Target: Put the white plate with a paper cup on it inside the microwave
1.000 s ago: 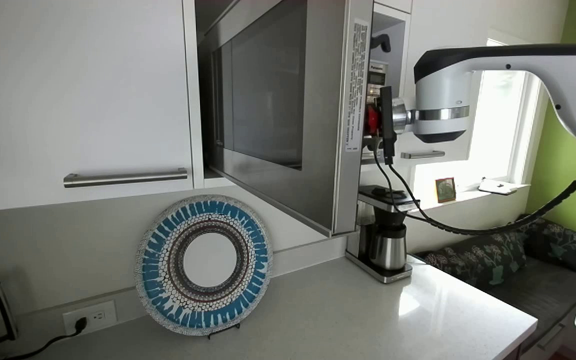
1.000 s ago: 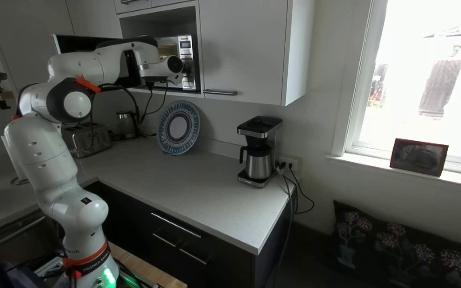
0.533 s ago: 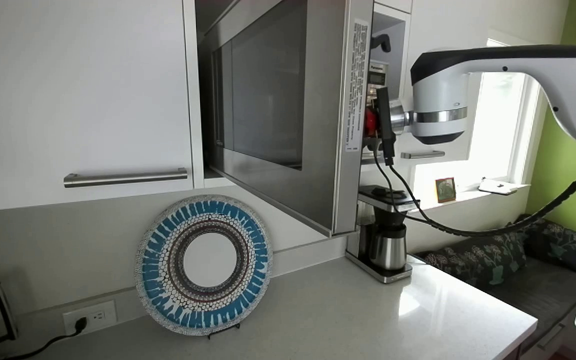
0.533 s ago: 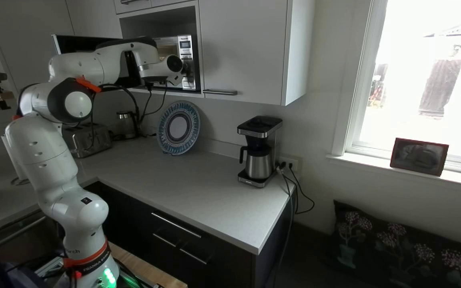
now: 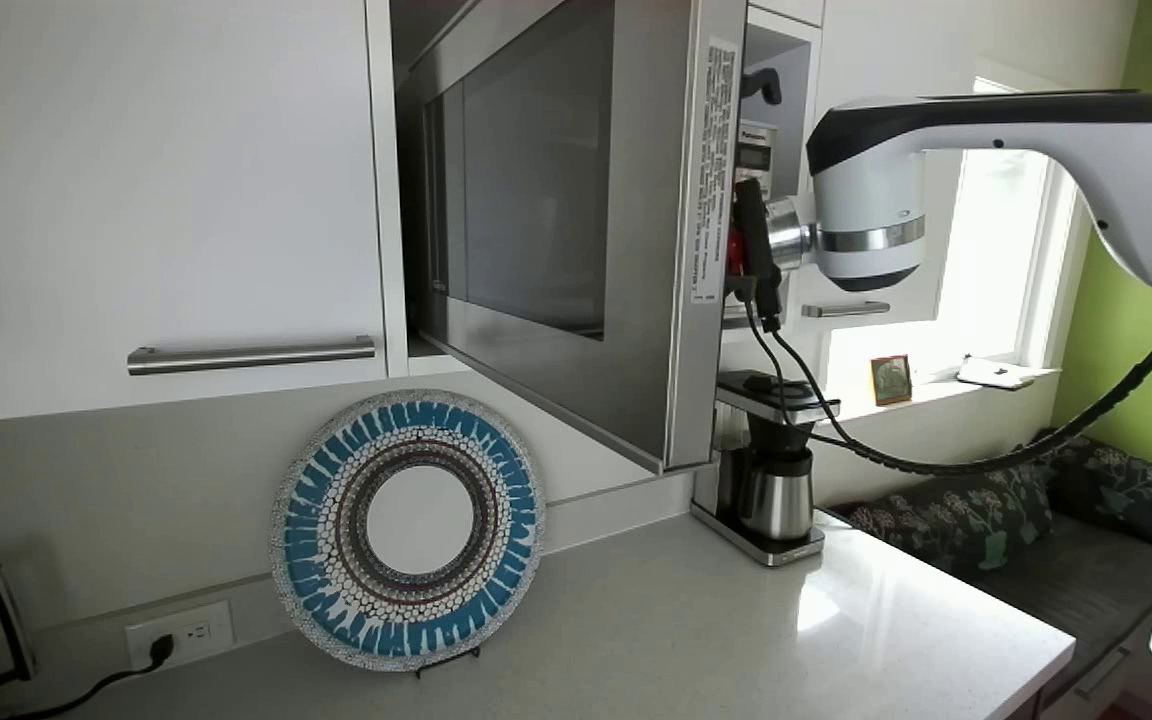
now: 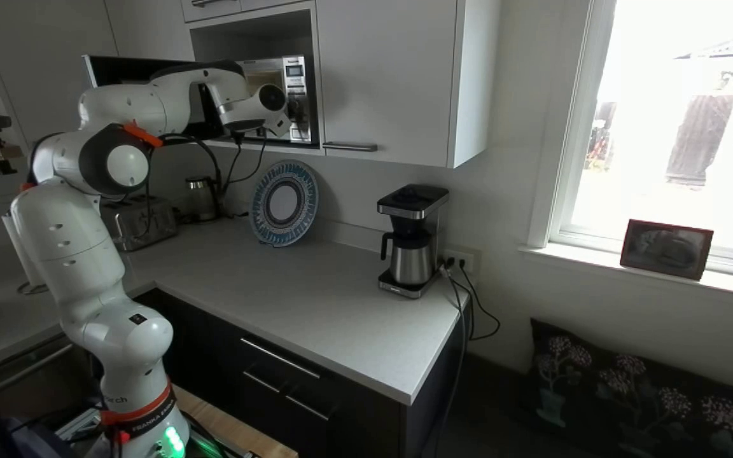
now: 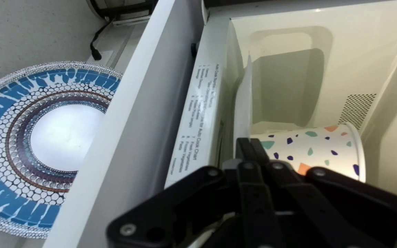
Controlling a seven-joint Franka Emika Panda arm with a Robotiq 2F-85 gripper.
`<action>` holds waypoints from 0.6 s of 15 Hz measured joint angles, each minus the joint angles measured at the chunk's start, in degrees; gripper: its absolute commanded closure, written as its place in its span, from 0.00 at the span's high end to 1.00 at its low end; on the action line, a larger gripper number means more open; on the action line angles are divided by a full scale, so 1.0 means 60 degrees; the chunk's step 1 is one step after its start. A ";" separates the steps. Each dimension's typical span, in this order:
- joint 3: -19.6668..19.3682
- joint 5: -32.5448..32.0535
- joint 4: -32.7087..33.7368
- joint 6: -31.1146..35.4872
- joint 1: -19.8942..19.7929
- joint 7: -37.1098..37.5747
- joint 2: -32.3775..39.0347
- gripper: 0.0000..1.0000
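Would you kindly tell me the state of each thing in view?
Microwave: door open
Paper cup: upright, contents hidden
White plate: bearing the cup
Tool: shut, apparently on the plate's rim
White cabinet: closed
Coffee maker: carafe in place
Blue-rimmed plate: propped on edge
Picture frame: standing

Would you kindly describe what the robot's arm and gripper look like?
The arm is glossy white with rounded segments and dark joint covers. The wrist bears a silver ring, and a black cable hangs below. Its base carries an orange-red band, FRANKA EMIKA lettering and a green light. The gripper is black, with slim linked fingers and round metal screws.
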 measured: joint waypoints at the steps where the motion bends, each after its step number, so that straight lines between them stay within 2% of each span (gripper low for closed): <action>1: 0.0014 -0.0134 0.0030 0.0085 0.0014 0.0090 0.0021 0.00; 9: 0.0117 -0.1062 0.0348 0.0665 0.0115 0.0412 0.0239 0.00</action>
